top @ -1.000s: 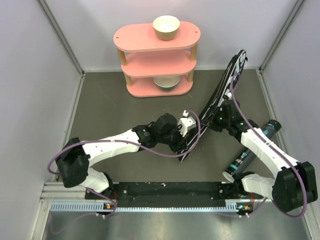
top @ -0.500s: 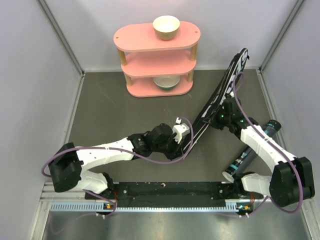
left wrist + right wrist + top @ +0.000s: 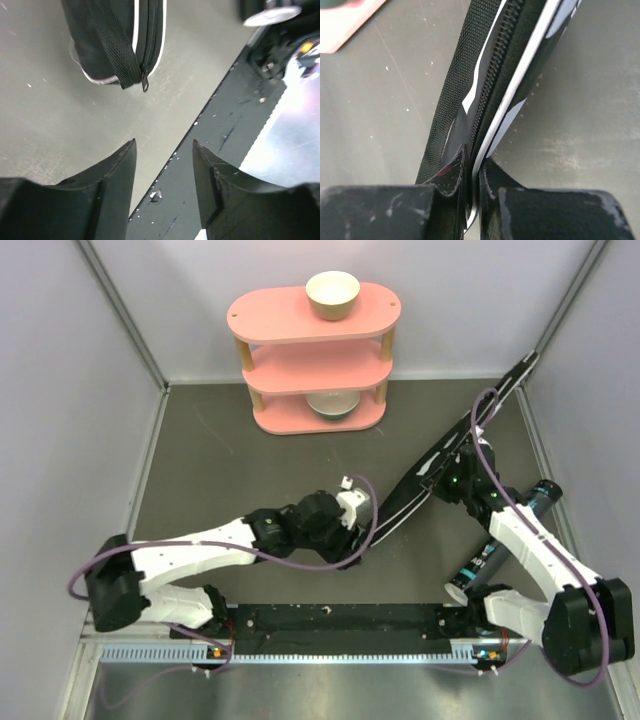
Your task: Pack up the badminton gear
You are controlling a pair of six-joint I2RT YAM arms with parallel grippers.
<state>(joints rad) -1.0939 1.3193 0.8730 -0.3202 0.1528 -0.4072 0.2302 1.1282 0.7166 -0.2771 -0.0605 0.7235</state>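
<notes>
Pinching long black zippered bag [image 3: 490, 70]: right gripper [image 3: 472, 162]. Left gripper [image 3: 164, 150] gapes, empty. Black cylindrical tube [image 3: 480, 560] lies unpacked, right.

left arm [image 3: 195, 552] / right arm [image 3: 532, 545]: white links, black joints | cables [image 3: 374, 510]: purple | fingers [image 3: 110, 182]: black, scuffed

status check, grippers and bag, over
Right gripper shut on bag. Left gripper open, empty, short of bag's end. Tube loose on table.
</notes>
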